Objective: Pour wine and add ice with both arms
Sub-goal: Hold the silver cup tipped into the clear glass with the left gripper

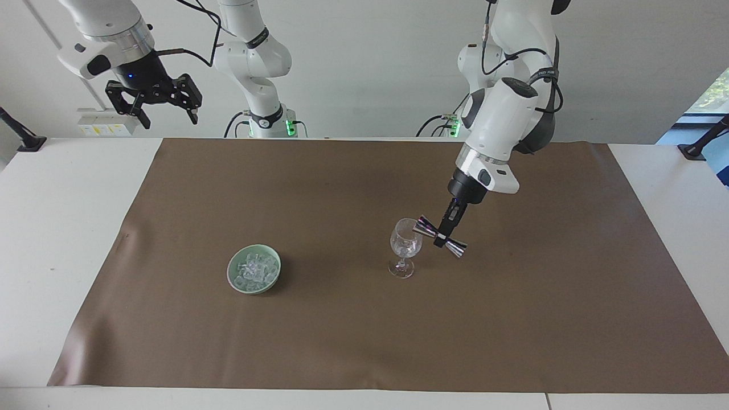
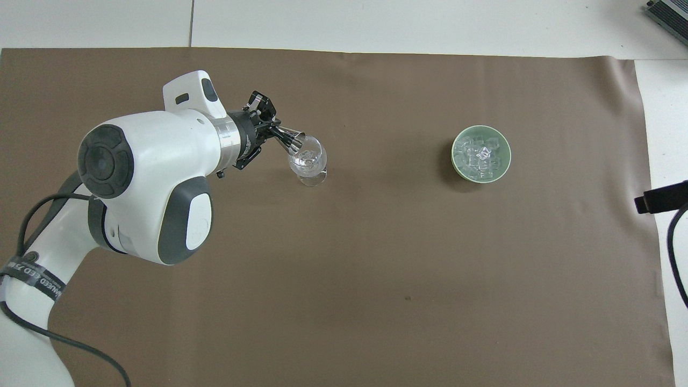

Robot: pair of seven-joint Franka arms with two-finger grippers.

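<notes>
A clear stemmed wine glass (image 1: 405, 247) (image 2: 308, 161) stands upright on the brown mat. My left gripper (image 1: 442, 236) (image 2: 270, 130) is shut on the waist of a shiny metal jigger (image 1: 440, 236) (image 2: 291, 140). The jigger is tipped, with one mouth at the glass rim. A pale green bowl (image 1: 274, 277) (image 2: 458, 167) toward the right arm's end of the table holds the ice (image 1: 254, 269) (image 2: 480, 155), several clear cubes. My right gripper (image 1: 168, 117) hangs open high over the white table edge near its own base, with nothing in it.
The brown mat (image 1: 342, 341) (image 2: 376, 269) covers most of the white table (image 1: 51, 228). Black clamp mounts (image 1: 25, 139) stand at the table's corners near the robots. A black bracket with a cable (image 2: 661, 198) shows at the right arm's edge of the overhead view.
</notes>
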